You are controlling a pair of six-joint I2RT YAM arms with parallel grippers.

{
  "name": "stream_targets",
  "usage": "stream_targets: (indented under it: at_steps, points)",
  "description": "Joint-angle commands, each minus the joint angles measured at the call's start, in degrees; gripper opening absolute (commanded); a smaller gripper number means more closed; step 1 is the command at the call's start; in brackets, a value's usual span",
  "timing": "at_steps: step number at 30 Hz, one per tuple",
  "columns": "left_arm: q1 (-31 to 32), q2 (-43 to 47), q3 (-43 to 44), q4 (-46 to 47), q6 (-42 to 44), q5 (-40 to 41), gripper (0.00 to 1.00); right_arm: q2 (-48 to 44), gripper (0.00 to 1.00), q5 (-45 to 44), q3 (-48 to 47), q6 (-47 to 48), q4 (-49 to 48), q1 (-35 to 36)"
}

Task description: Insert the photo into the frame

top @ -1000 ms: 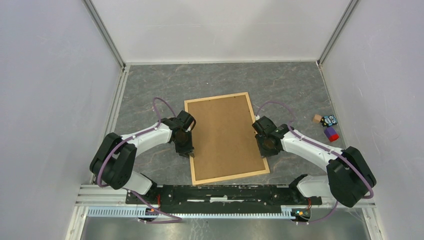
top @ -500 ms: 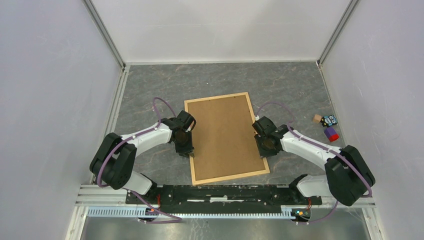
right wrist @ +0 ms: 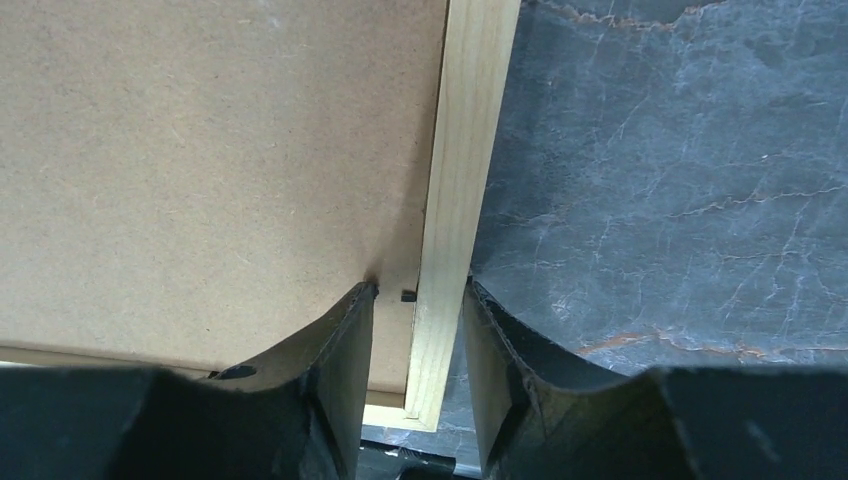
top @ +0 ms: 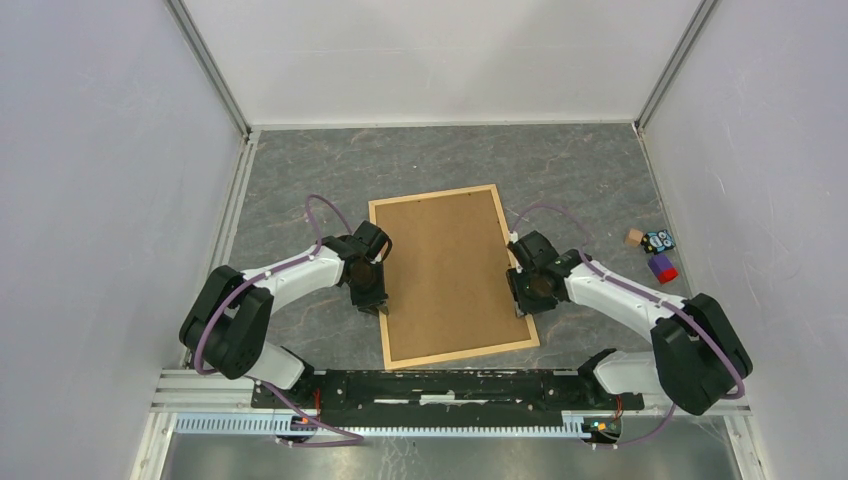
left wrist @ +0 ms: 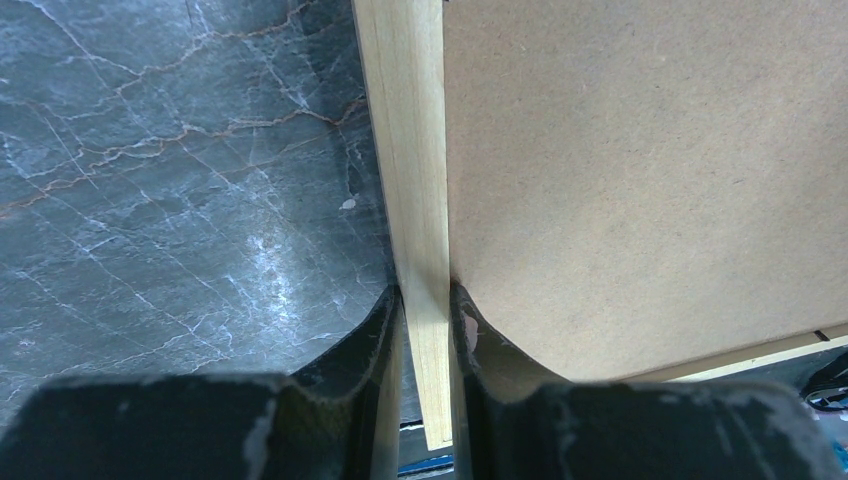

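The frame (top: 375,252), of thin light wood strips, lies flat in the middle of the table with a plain brown backing board (top: 450,270) filling it. The photo is hidden. My left gripper (top: 373,300) is shut on the frame's left strip (left wrist: 405,150), one finger outside it and one on the board (left wrist: 640,170). My right gripper (top: 524,300) straddles the frame's right strip (right wrist: 470,150) near its near corner. Its jaws are open, the outer finger (right wrist: 500,340) against the strip and a gap at the inner finger (right wrist: 345,340).
A few small toys (top: 655,250) lie by the right wall: a tan block, a blue piece and a red-and-purple cylinder. White walls close in the left, right and far sides. The arms' mounting rail (top: 450,385) runs along the near edge.
My right wrist has shifted slightly to the right and nearer along the frame's right strip. The left arm and the frame have not moved.
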State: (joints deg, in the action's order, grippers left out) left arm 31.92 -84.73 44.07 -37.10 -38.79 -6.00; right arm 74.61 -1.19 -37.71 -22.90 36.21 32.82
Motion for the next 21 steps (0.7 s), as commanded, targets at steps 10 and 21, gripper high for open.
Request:
stream_targets:
  at_steps: [10, 21]
  points:
    - [-0.2, -1.1, -2.0, -1.6, -0.1, 6.7, 0.02, -3.4, 0.55, -1.6, 0.1, 1.7, -2.5, -1.1]
    - [0.0, 2.5, -7.0, 6.9, -2.5, -10.3, 0.40, 5.5, 0.59, 10.8, -1.8, 2.2, -18.3, -5.8]
